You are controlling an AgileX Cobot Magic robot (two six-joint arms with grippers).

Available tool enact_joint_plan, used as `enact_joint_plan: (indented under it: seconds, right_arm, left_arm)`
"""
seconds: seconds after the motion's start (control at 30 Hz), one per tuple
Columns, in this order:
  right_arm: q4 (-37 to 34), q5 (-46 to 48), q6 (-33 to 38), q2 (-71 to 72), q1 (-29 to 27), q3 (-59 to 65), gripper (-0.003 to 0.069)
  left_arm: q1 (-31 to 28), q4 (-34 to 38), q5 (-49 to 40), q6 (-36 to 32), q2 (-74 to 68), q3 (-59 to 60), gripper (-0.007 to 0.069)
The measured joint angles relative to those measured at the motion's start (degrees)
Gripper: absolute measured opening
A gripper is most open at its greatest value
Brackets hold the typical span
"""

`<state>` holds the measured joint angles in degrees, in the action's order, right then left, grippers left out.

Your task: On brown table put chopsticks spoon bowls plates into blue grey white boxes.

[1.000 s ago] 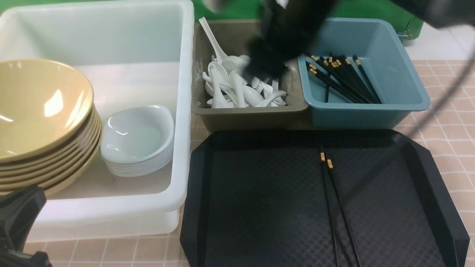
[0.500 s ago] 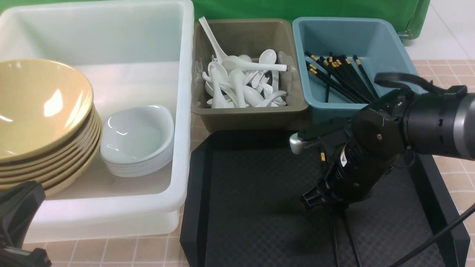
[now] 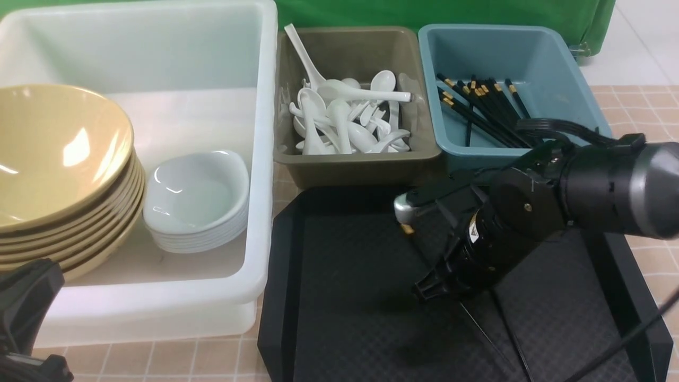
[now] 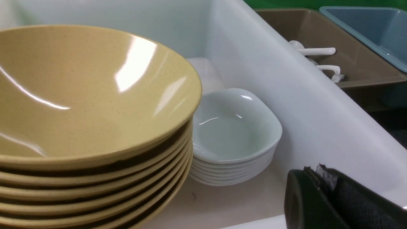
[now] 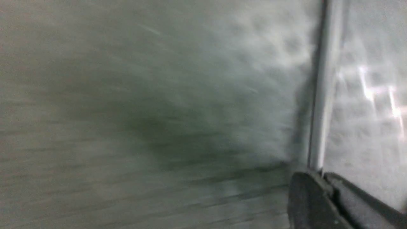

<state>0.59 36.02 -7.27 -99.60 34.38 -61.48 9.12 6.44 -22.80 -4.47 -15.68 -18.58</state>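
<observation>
One thin black gold-banded chopstick (image 5: 319,95) pinched in closed right end effector (image 3: 427,289), likely bound for teal-blue plastic box (image 3: 493,50); left end effector (image 4: 319,171) shut, empty.

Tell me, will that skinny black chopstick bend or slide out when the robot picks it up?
Probably stiff: the chopstick in the right gripper looks dead straight, with no sag. Likely light, being so thin. It might slip or swivel, since the shut gripper pinches only a narrow, smooth-looking stick above the tray.
</observation>
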Motion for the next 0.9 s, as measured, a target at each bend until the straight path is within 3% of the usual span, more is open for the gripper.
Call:
enact_joint_plan:
  seconds: [0.13,0.23,0.33,0.4,0.5,0.6,0.63,0.67,0.73,0.77,0.8,0.9]
  right_arm:
    - [0.01,-2.9,1.01,9.5,0.72,-0.2,0.0049]
    - [5.09,-10.3,1.53,17.66,-0.54,-0.67,0.0049]
    - [9.92,-22.64,1.52,20.36,-4.44,-0.67,0.0049]
    - [11.65,-36.02,0.88,18.15,-10.31,-1.39,0.0049]
    - [12.28,-42.59,-1.84,12.38,-15.36,-3.81,0.007]
    - [12.34,-40.57,-4.12,6.59,-18.62,-7.53,0.0137]
    - [12.34,-37.72,-5.32,4.51,-19.52,-9.01,0.0191]
    - [12.34,-37.17,-5.32,4.23,-19.63,-9.25,0.0191]
    - [12.34,-27.16,-6.77,2.44,-20.22,-11.92,0.029]
    - [12.34,-27.16,-6.89,2.38,-20.22,-12.09,0.0296]
    - [12.34,-17.75,-7.32,2.54,-19.84,-13.64,0.0341]
    - [12.34,-5.38,-6.74,3.36,-18.0,-14.59,0.0368]
  left_arm:
    - [0.0,0.0,0.0,0.0,0.0,0.0,0.0001]
    - [0.0,0.0,0.0,0.0,0.0,0.0,0.0001]
    - [0.0,0.0,0.0,0.0,0.0,0.0,0.0001]
    - [0.0,0.0,0.0,0.0,0.0,0.0,0.0001]
    - [0.0,0.0,0.0,0.0,0.0,0.0,0.0001]
    - [0.0,0.0,0.0,0.0,0.0,0.0,0.0001]
    - [0.0,0.0,-0.05,0.0,0.0,0.0,0.0001]
    - [0.0,0.0,-0.05,0.0,0.0,0.0,0.0001]
    - [0.0,0.0,-0.59,0.0,0.0,0.0,0.0001]
    - [0.0,0.0,-0.6,0.0,0.0,0.0,0.0001]
    - [0.0,0.0,-0.84,0.0,0.0,0.0,0.0001]
    - [0.0,0.0,-0.89,0.0,0.0,0.0,0.0001]
